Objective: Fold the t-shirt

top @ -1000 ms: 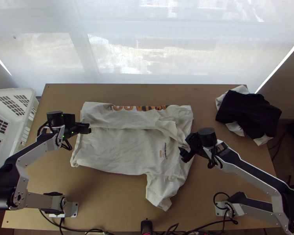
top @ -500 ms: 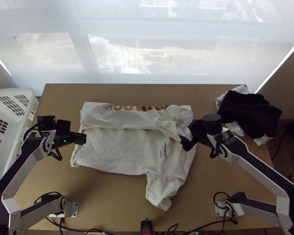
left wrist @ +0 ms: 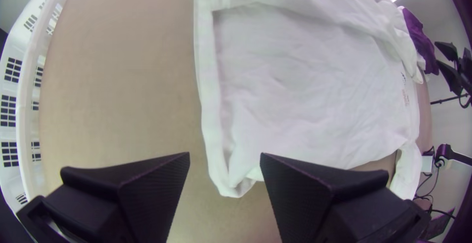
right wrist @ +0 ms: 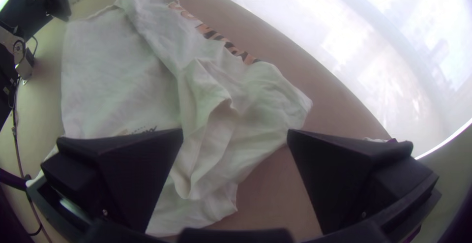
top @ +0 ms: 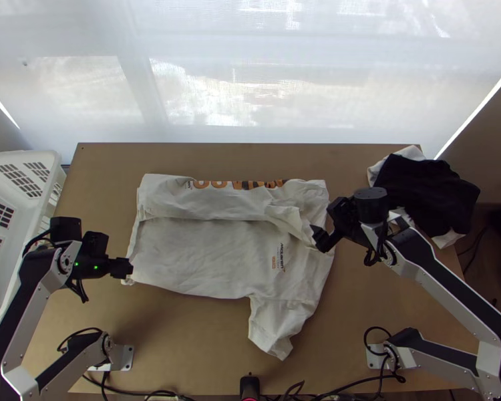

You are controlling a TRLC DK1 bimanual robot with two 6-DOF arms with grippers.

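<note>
My left gripper (top: 129, 269) is over the white t-shirt's near left corner in the top view; my right gripper (top: 317, 239) is above its right side. The t-shirt (top: 204, 254) lies with its far part folded toward the near side, and one sleeve points to the near edge. In the left wrist view the left gripper (left wrist: 225, 157) stands open, the shirt's corner (left wrist: 233, 186) showing between its fingers. The right wrist view has the right gripper (right wrist: 235, 134) open above the bunched sleeve area (right wrist: 211, 125), holding nothing.
A white basket (top: 23, 160) stands at the table's left edge. A black and white garment (top: 421, 190) lies bunched at the far right corner. Bare table (top: 184, 334) shows nearer than the shirt, and cables run along the near edge.
My left gripper has moved toward the near side and slightly left. The right gripper has drawn back a little to the right and toward the far side. The shirt lies as before.
</note>
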